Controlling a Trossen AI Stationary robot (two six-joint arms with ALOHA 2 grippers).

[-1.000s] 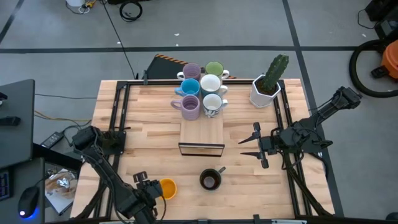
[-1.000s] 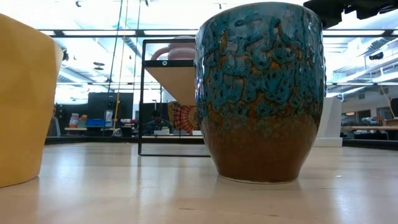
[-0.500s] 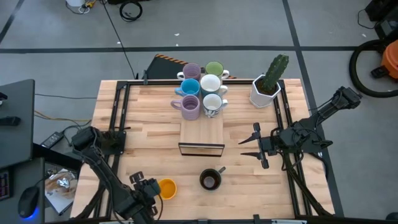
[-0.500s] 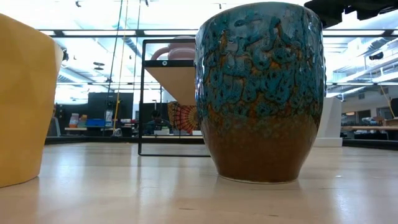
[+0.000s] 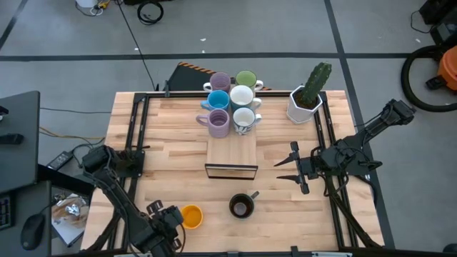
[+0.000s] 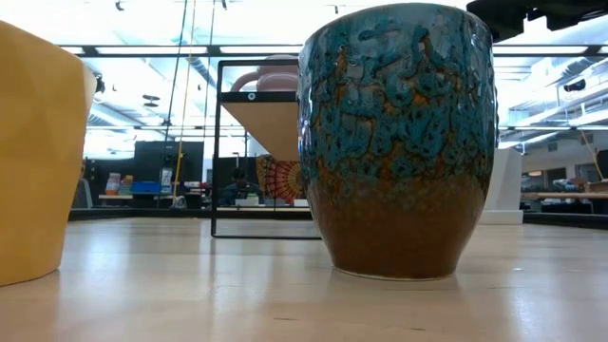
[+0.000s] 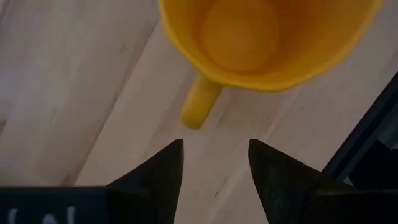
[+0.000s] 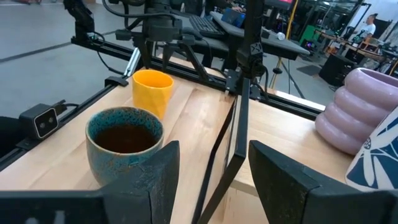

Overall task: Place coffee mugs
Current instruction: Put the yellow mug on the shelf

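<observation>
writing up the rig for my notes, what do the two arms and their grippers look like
Both arms are dark, nearly black, built of jointed segments with black cabling along them. The left gripper and the right gripper each end in two dark, flat fingers that taper towards the tip. In the left wrist view, pale markings show on the dark bar at the base of the fingers, too cropped to read.

The left arm is easing in toward the yellow cup, and the right arm is holding still above the table. The left tool (image 5: 173,218) is at the near-left corner of the table (image 5: 168,143), fingers (image 7: 158,168) spread apart with nothing between them. The right tool (image 5: 285,168) is out by the right edge, pointing toward the middle, its 2 fingers (image 8: 277,168) also apart and holding nothing.
</observation>
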